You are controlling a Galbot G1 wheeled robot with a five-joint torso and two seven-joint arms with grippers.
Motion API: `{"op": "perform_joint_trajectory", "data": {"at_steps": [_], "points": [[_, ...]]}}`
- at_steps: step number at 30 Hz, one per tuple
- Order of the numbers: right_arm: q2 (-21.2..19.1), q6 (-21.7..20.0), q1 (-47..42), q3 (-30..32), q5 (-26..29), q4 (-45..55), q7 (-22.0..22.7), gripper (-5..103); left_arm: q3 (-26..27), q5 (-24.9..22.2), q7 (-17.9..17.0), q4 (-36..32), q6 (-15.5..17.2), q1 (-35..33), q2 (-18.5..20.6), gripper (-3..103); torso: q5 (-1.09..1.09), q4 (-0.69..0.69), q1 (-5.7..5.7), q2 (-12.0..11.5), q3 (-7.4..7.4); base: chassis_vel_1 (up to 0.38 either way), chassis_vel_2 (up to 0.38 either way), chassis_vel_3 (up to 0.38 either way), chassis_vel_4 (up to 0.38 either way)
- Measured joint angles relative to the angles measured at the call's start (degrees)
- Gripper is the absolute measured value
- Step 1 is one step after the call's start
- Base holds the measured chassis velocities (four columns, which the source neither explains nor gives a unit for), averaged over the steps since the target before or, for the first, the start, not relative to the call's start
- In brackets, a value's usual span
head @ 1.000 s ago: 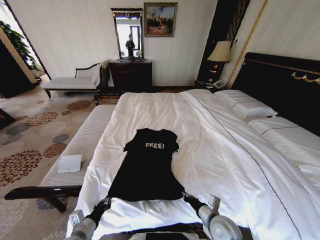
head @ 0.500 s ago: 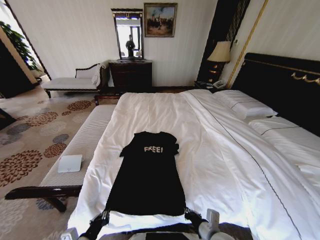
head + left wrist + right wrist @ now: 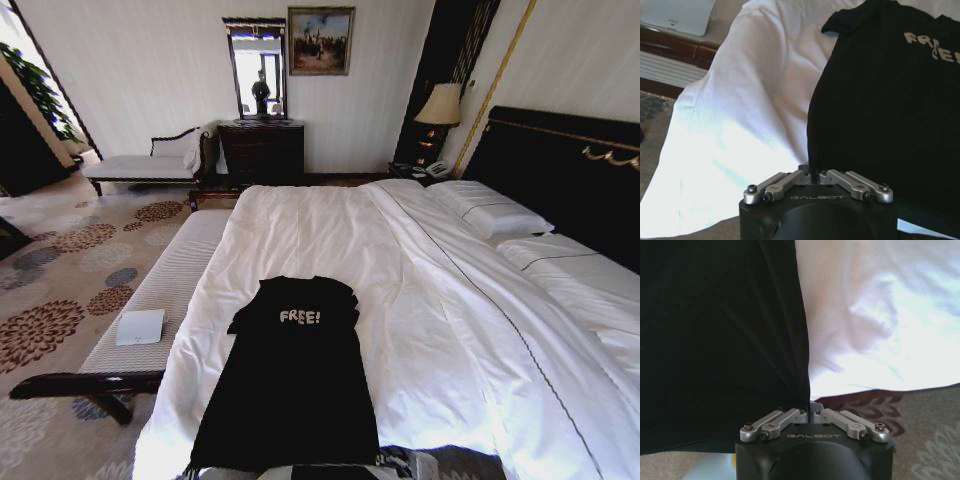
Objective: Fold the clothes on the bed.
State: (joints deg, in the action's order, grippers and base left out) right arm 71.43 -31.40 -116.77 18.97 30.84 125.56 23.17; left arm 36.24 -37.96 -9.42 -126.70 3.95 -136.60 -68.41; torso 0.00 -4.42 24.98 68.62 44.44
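The clothes, one black T-shirt (image 3: 290, 390) with a white "FREE!" print, lie face up and stretched lengthwise on the bed (image 3: 440, 300), the hem at the near edge. In the left wrist view my left gripper (image 3: 814, 173) is shut on the shirt's (image 3: 880, 100) left hem corner. In the right wrist view my right gripper (image 3: 809, 409) is shut on the right hem corner of the shirt (image 3: 720, 340), just past the edge of the white sheet (image 3: 875, 315). The short sleeves are bunched in at the shoulders.
A pale upholstered bench (image 3: 160, 290) runs along the bed's left side, with a white box (image 3: 139, 326) on it. Pillows (image 3: 490, 212) and the dark headboard (image 3: 560, 170) are at the right. A patterned carpet (image 3: 60, 300) covers the floor on the left.
The shirt has slid toward the near edge of the bed, pulled by both grippers. Both arms have drawn back almost out of the head view.
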Motion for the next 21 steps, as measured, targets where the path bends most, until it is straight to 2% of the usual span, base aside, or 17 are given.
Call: {"op": "perform_joint_trajectory", "data": {"at_steps": [4,11,21], "points": [[-0.1,-0.6,0.4,-1.0,-0.8,-1.3,0.2,1,-1.7,1.5,-0.4,1.8,-0.5,0.0,0.0,2,0.0,0.0,0.0,0.0,0.01,0.0,0.0,0.0,0.0],[-0.1,-2.1,0.7,-2.5,-1.1,-2.0,0.6,1,-2.1,1.4,-0.9,3.9,0.2,1.9,0.5,2,-0.01,0.0,0.0,0.0,0.01,0.0,0.0,0.0,0.0],[0.5,-0.9,4.4,-3.4,-1.5,-6.3,0.4,1,-4.6,3.9,-2.5,6.7,1.3,7.1,0.3,2,-0.01,0.0,0.0,0.0,0.01,0.0,0.0,0.0,0.0]]}}
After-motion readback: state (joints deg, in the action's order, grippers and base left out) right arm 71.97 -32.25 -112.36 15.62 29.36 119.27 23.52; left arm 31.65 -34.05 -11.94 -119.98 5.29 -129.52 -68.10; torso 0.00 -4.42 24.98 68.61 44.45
